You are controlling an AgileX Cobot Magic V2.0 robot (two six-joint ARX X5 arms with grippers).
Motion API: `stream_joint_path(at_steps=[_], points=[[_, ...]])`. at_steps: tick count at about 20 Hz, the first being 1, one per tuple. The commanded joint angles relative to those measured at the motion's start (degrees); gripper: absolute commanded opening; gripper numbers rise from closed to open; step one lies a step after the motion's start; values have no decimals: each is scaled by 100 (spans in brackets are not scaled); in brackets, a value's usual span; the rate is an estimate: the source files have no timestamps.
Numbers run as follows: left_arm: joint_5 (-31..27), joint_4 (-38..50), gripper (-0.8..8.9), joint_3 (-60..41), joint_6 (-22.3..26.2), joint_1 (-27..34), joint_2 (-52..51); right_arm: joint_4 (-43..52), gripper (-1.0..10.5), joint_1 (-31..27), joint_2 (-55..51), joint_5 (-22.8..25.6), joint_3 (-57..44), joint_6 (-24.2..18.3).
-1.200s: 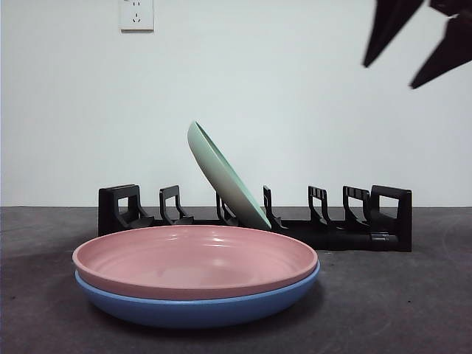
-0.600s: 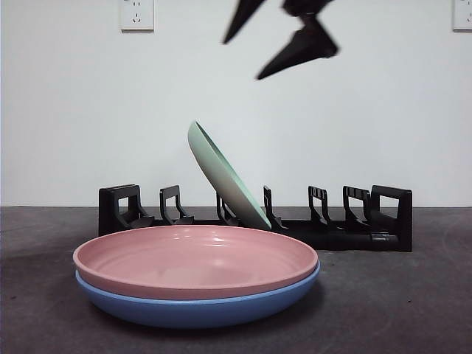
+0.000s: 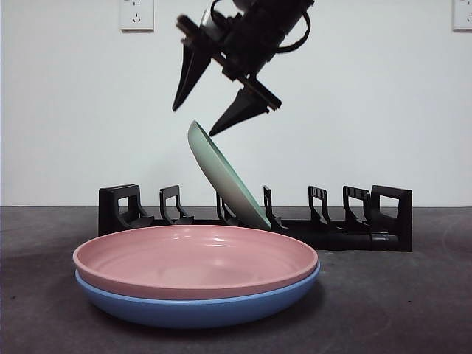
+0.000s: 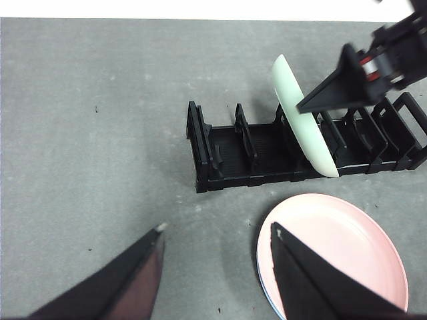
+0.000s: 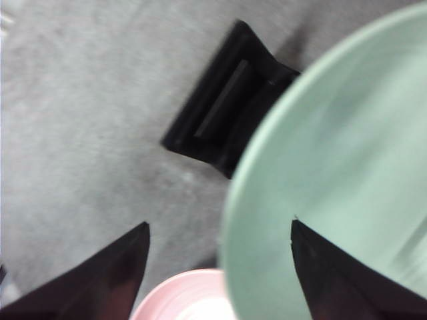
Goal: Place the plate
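Observation:
A pale green plate point(image 3: 225, 177) leans tilted in a slot of the black rack point(image 3: 354, 236). A pink plate point(image 3: 195, 258) lies stacked on a blue plate point(image 3: 192, 306) in front of the rack. My right gripper point(image 3: 195, 122) is open just above the green plate's upper rim, not touching it. In the right wrist view the green plate point(image 5: 333, 167) fills the space by the open right gripper point(image 5: 219, 225). My left gripper point(image 4: 217, 228) is open and empty, high over the table beside the pink plate point(image 4: 333, 247).
The rack point(image 4: 227, 157) has several free slots on both sides of the green plate point(image 4: 303, 133). A wall socket point(image 3: 136, 15) is on the white wall behind. The table is dark grey.
My right gripper has come in from the upper right, moving left and down to just above the green plate's rim. The plates have not moved.

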Motion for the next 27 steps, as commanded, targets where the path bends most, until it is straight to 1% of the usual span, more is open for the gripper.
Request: stream_joint_path(at_steps=[1,3,4,5,9,13,20,23,27], points=[[-15,55,251,92,149,-20,26,98,263,90,190,144,170,59],[-15,66,251,92,168,-20,26,129,176,127,190,297,170,35],[-15,70,251,92,168,-20,26,155,134,127,190,280,170,37],[-15,76,251,92,175,-20,26,155,115,127,190,280,170,37],[-15,81,251,92,273,-17,26,149,99,157,190,282,170,39],[-15,76,251,92,275,-15,26,149,14,208,190,280,170,37],[-15,70,251,92,400,-15,26,197,15,269,-7,205,181,-2],[-15,72,251,92,400,-15,26,166,15,341,-236,101,181,-229],[-15,72,251,92,398,-15,26,122,15,402,-452,105,181,-422]])
